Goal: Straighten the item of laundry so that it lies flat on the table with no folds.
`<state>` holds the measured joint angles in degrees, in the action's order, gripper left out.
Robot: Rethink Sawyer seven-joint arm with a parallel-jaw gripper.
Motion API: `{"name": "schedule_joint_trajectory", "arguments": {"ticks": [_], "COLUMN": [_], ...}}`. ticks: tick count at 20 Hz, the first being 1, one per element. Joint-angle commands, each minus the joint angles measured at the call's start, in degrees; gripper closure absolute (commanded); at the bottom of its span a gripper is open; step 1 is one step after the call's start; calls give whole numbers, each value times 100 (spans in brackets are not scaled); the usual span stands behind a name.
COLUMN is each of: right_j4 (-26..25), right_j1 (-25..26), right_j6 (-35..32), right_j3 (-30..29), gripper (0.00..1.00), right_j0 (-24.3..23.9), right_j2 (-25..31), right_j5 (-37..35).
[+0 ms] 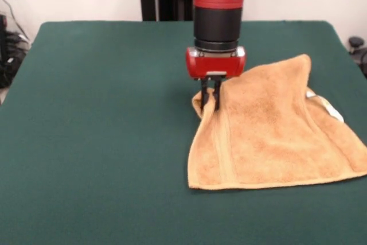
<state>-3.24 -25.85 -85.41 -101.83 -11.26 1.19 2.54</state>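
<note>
The towel (269,136) is lying on the green table (97,130), on the right side of the picture as we look across at the robot. It is not lying flat. One corner is being lifted up, and the cloth is hanging down from it like a little tent. Another part is poking up behind it, and the front edge is resting on the table.

The gripper (210,100) is reaching straight down from the red arm (218,4). Its two thin fingers (203,97) are sitting close together and pinching the raised corner of the towel.

The towel looks soft, fluffy and light. It is bending and drooping wherever nothing is holding it, so it will probably follow any pull and slide easily on the table. It is not likely to break. A corner or a hemmed edge seems the best place to grab, because the cloth is thin there.

A small white label (331,109) is sticking out at the right edge. No words on it are clear enough to read.
</note>
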Motion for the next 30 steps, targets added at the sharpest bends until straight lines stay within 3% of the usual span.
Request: {"name": "schedule_joint_trajectory", "arguments": {"ticks": [1,5,14,25,30], "right_j4": [195,253,48,264,445], "right_j1": [-234,-223,187,1309,1659], "right_j6": [-685,-1102,-1275,-1903,-1902], "right_j3": [472,630,1183,1975,2128], "gripper": [100,100,100,100,100], "right_j0": [1107,1619,2280,2947,2788], "right_j2": [-1092,-1724,-2753,-4396,-4497], "right_j5": [-1888,-2150,-2696,-1826,-1376]}}
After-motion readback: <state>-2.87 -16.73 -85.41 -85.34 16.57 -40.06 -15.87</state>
